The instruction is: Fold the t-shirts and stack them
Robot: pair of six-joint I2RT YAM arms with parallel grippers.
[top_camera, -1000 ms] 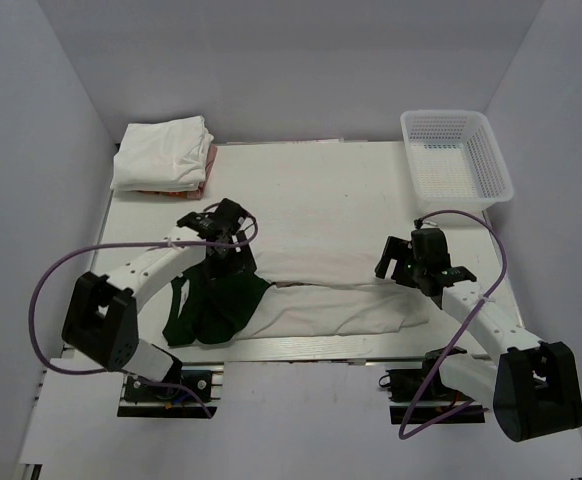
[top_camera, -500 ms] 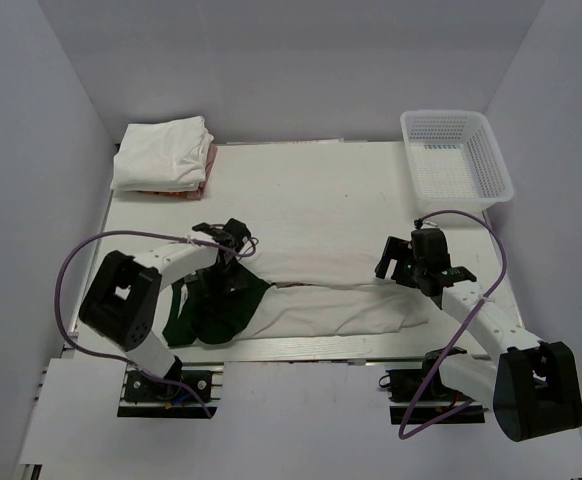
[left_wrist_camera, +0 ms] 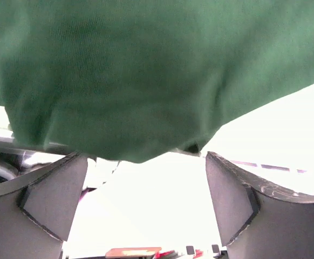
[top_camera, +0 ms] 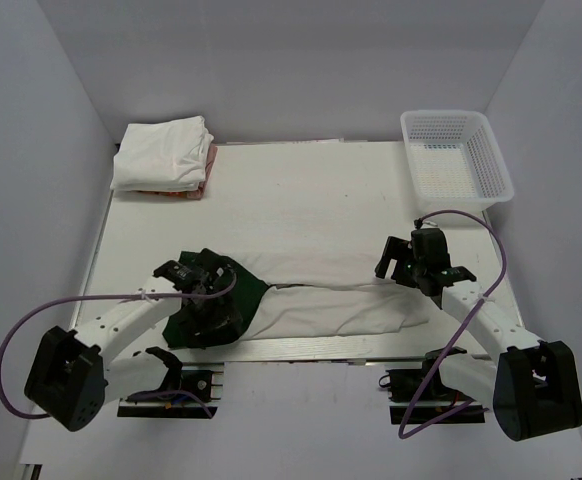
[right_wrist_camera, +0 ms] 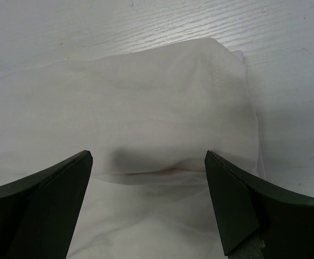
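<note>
A cream-white t-shirt point(top_camera: 341, 305) with a dark green sleeve part point(top_camera: 233, 300) lies loosely folded along the table's near edge. My left gripper point(top_camera: 203, 285) is open and empty, just over the bunched green cloth point(left_wrist_camera: 119, 81), which fills the top of the left wrist view above the open jaws point(left_wrist_camera: 143, 162). My right gripper point(top_camera: 411, 262) is open and empty, hovering over the shirt's right end; the white cloth point(right_wrist_camera: 162, 118) lies below and ahead of its jaws point(right_wrist_camera: 147, 156). A stack of folded white tees point(top_camera: 161, 152) sits on an orange-pink one point(top_camera: 197, 190) at the far left.
A white plastic lattice basket point(top_camera: 491, 160) stands at the far right corner. The white table point(top_camera: 311, 190) stretches between stack and basket. Grey walls close in on both sides. The near table edge point(top_camera: 301, 348) runs just below the shirt.
My left arm has swung back toward the near left, its gripper drawing back from the far side of the green sleeve to over it. The right arm has not moved.
</note>
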